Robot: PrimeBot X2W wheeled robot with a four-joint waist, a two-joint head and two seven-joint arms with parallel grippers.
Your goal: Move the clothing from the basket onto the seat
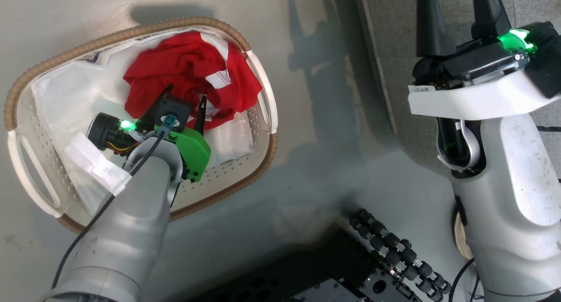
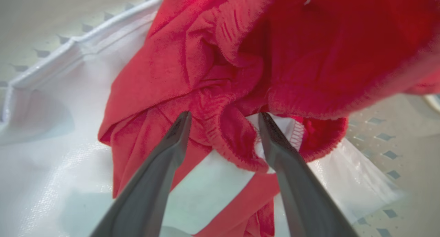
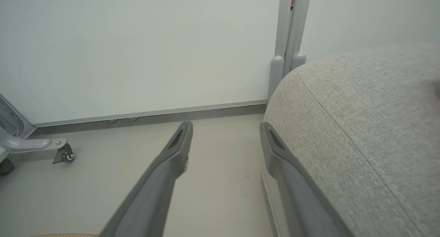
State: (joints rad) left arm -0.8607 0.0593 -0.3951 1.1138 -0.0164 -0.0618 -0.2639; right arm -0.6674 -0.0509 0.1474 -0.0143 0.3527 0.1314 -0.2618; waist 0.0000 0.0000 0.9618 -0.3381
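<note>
I am holding the left tool [image 2: 224, 127] down inside the basket [image 1: 131, 30], its fingers spread apart and straddling a bunched hem of the red clothing [image 2: 240, 58], not yet clamping it. The clothing is lying crumpled in the basket on top of a white sheet [image 1: 65, 91]. The right tool [image 3: 226, 127] is hovering with its fingers apart and empty, over the floor [image 3: 206, 195] just beside the edge of the seat [image 3: 361, 127]. I am judging the task barely begun: nothing red is showing on the visible part of the seat, so gripping, lifting, carrying and releasing all remain.
</note>
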